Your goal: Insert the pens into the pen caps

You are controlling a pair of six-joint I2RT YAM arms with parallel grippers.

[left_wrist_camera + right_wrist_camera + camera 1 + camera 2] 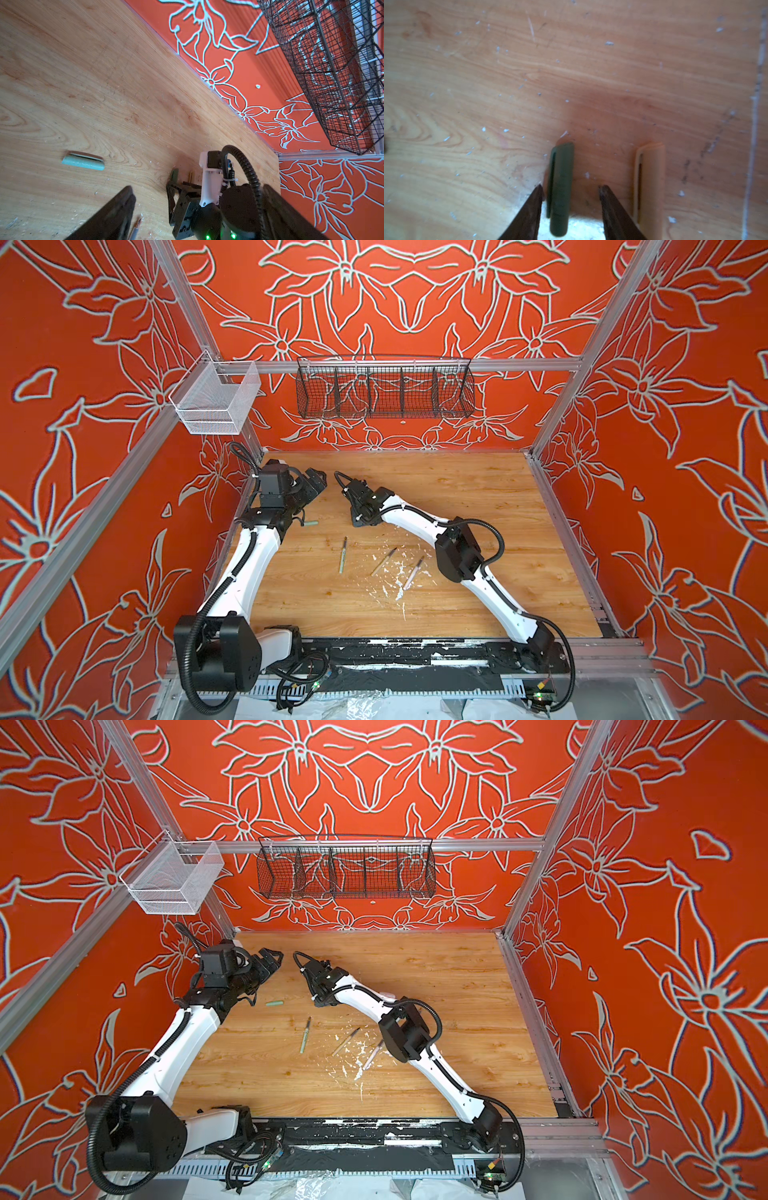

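in both top views the bench (478,497) ended at aluminium rails (561,522) along its sides and a red flowered wall (415,302) at the back. its far right part was bare wood, the widest open room there. a white mesh basket (216,402) hung on the left rail and a black wire basket (384,389) on the back rail, above the wood.

i counted three pens lying on the near middle. they were the pale green pen (343,556), the tan pen (383,562) and the pink pen (412,572). the last two lay among white paint flecks (392,585), and the pink one was close by the right arm. one cap showed there, the pale green cap (309,523), just beside the left arm. the left fingers (316,480) hung over the far left corner. the right fingers (360,522) pointed down left of centre.

in the left wrist view the left fingers (116,212) stood spread wide, holding nothing. the pale green cap (83,163) lay flat on the wood, apart from them.

in the right wrist view two caps lay side by side, not touching. the dark green cap (560,187) lay between the right fingers (529,214), and the tan cap (649,187) lay outside them. the fingers were unclenched: one tip sat just beside the dark green cap, and bare wood showed between the other tip and the cap.
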